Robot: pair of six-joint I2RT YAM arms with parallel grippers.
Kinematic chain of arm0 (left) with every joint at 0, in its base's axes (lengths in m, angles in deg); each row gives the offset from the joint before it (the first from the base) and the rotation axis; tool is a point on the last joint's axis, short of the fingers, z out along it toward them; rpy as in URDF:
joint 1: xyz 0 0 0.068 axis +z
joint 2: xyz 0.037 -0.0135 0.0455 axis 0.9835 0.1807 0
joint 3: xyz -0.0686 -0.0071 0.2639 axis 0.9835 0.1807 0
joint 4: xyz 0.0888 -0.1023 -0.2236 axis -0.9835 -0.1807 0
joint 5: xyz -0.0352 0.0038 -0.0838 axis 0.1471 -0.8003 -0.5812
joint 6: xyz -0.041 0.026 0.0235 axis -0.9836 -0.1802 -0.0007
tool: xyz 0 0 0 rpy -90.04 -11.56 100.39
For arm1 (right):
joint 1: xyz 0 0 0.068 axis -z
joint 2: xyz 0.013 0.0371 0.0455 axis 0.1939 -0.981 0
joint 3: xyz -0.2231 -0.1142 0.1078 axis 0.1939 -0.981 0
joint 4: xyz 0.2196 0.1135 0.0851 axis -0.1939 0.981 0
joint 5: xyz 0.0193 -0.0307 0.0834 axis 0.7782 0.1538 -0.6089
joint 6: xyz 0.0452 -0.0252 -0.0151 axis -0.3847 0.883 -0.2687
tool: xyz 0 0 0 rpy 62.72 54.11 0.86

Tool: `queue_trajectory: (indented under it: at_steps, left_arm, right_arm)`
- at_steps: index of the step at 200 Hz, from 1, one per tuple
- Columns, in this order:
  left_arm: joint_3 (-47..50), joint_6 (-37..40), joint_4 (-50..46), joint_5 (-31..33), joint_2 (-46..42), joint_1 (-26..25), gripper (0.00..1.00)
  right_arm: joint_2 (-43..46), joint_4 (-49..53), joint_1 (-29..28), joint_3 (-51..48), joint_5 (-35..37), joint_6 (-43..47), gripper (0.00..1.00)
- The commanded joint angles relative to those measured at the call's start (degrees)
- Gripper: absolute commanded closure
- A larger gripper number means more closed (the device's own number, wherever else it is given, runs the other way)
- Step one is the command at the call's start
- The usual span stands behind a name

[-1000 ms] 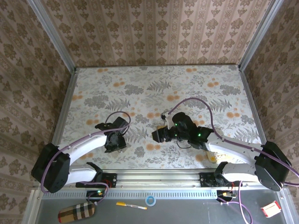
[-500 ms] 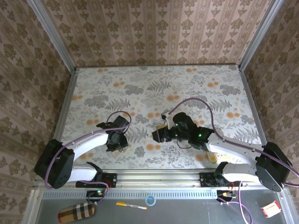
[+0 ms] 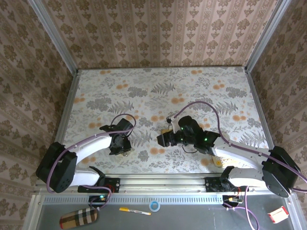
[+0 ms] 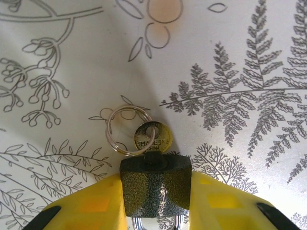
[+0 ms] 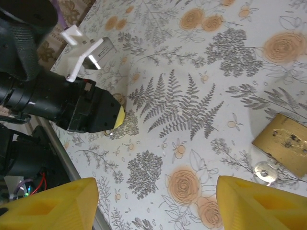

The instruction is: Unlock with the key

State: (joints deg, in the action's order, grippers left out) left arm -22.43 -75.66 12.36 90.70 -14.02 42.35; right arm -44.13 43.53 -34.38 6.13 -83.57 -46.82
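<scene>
While the floral table point(image 3: 201, 86) lies under both arms, the right gripper point(image 5: 156, 199) hangs spread wide near the brass padlock point(image 5: 283, 143); the left gripper point(image 4: 154, 196) pinches a small dark padlock at the table's near left. Its body is black, squarish, grainy; a wire ring point(image 4: 125, 130) threads its key.

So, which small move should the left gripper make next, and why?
Probably clamp the left gripper firmly on the small dark padlock and lift it a little. Its yellow fingers flank the padlock's black body and seem to touch both sides, while the ring lies flat on the table. The brass padlock waits near the open right gripper.
</scene>
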Motion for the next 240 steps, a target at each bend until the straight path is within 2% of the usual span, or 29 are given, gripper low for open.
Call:
queue_trajectory:
  at_steps: [1,22,46,63,97,134,150,179,215,240]
  left_arm:
    - [0.6,6.9,6.9,-1.0,0.5,-2.4,0.89]
    - [-3.8,14.1,6.9,-0.1,-2.0,-4.9,0.92]
    - [-9.8,24.7,7.0,2.0,-4.2,-10.5,0.92]
    - [-12.8,31.6,7.7,3.3,-5.7,-13.9,0.94]
    - [-16.7,42.6,8.7,5.2,-7.4,-17.6,0.95]
    - [-20.3,52.3,7.1,14.3,-5.4,-24.2,0.95]
    - [-21.2,54.8,6.6,17.1,-3.9,-26.3,0.97]
    - [-22.3,56.2,7.2,15.0,-3.0,-27.3,0.98]
    - [-23.5,56.3,8.6,14.0,-2.2,-28.6,0.98]
    - [-24.4,56.0,8.7,14.1,-0.8,-30.0,0.98]
  right_arm:
    - [1.4,0.8,4.5,-0.4,-4.0,-2.3,0.33]
    - [2.1,4.2,7.5,1.3,-7.5,-1.6,0.33]
    - [3.3,7.6,10.1,2.5,-8.8,-1.8,0.33]
    - [3.7,7.8,12.9,2.3,-11.8,-3.4,0.33]
    - [3.6,7.7,18.1,2.0,-18.2,-5.9,0.35]
    - [3.1,0.8,21.2,1.0,-26.8,-12.1,0.38]
    - [3.3,-3.3,21.2,0.3,-29.4,-13.8,0.40]
    - [3.0,-6.7,21.0,-1.4,-31.6,-14.2,0.49]
    - [0.6,-6.3,19.1,-1.5,-31.8,-13.8,0.51]
    - [-1.9,-9.8,16.8,-1.9,-31.5,-15.4,0.51]
